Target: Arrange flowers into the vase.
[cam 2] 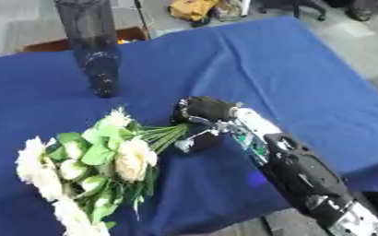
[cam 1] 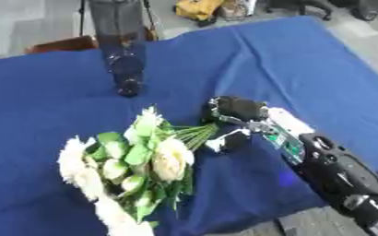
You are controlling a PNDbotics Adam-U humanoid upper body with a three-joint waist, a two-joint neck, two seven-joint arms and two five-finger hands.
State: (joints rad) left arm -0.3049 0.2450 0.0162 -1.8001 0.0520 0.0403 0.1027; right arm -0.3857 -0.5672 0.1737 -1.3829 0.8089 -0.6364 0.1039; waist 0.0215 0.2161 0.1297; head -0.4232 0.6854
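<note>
My right hand (cam 1: 233, 120) lies low on the blue tablecloth (cam 1: 305, 69), its black fingers curled around the green stem ends of a bunch of cream and white flowers (cam 1: 136, 161). The blooms fan out to my left and toward the near table edge, lying flat on the cloth. A tall, dark, see-through vase (cam 1: 121, 44) stands upright well beyond them near the far edge, and I can read no writing or label on anything.
</note>
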